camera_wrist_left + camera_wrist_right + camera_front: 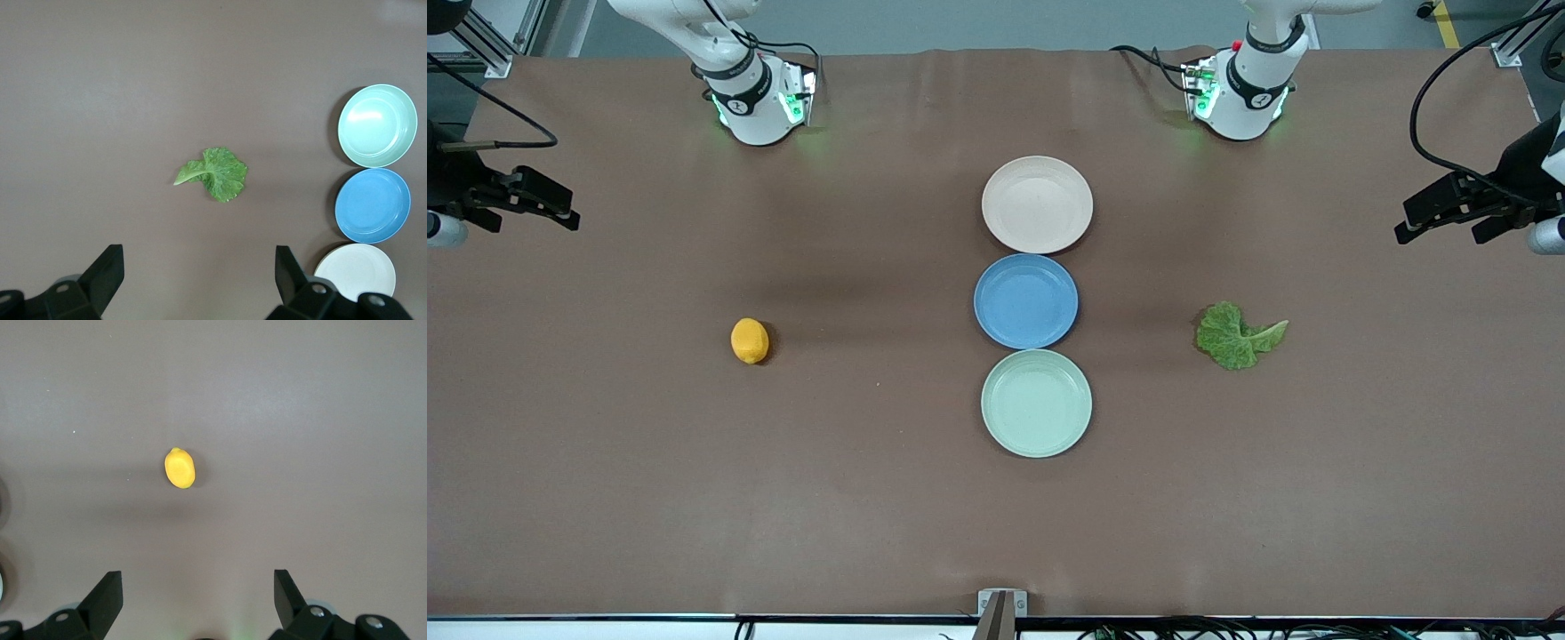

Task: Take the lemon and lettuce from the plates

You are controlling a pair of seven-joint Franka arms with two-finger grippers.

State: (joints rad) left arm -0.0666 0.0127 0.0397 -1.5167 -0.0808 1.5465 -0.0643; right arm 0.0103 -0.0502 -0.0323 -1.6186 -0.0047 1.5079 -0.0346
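1. My left gripper (198, 283) hung spread, high over the lettuce (215, 173) lying flat on the worktop (605, 444); pinching so thin a leaf risked scraping.
2. My right gripper (198, 603), spread too, hovered over the lemon (179, 468), which could roll.
3. All three plates (1037, 204) (1036, 403) sat bare.

3 plates are lined up touching down the table's middle: beige plate (1037, 204), blue plate (1025, 300), green plate (1036, 403); all 3 are bare. Lemon (750, 340) is ringed by open tabletop (605, 444) toward the right arm's end; nothing crowds it. Lettuce (1236, 335) is likewise ringed by bare surface toward the left arm's end, well apart from the plates. Both can be approached unobstructed from above
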